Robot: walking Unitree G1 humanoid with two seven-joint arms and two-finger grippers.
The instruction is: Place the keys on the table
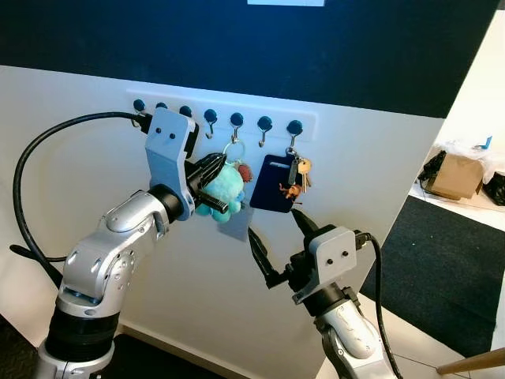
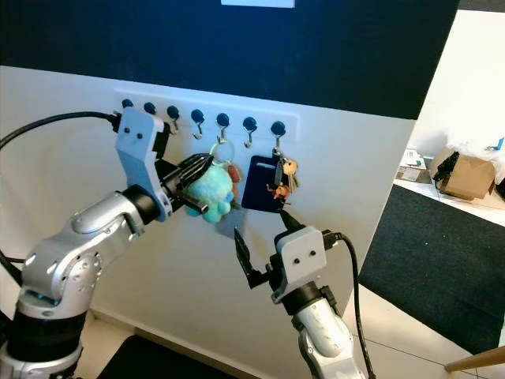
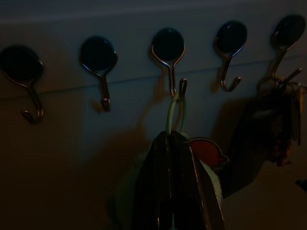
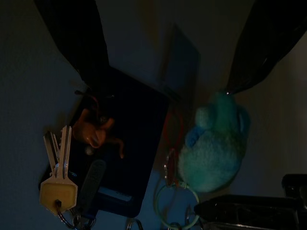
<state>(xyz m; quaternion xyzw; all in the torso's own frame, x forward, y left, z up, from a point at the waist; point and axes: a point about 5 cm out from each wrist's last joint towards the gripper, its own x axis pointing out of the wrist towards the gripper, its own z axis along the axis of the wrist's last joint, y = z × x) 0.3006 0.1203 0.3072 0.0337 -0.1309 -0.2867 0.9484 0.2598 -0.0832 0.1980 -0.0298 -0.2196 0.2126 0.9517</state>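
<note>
We've got left gripper (image 1: 211,183) pinching the teal plush keyring (image 1: 226,188) at hook rack (image 1: 304,125); right gripper (image 1: 278,238) spread below.

Turquoise plush toy (image 1: 226,186) on a pale green ring (image 1: 233,150). Beside it a navy card holder (image 1: 274,183), brass-gold keys (image 1: 304,170) and an orange figurine (image 1: 289,190). Black-knobbed hooks (image 1: 265,124) on a white rail (image 1: 309,120), white wall (image 1: 371,170) under a dark navy band (image 1: 237,47).
</note>
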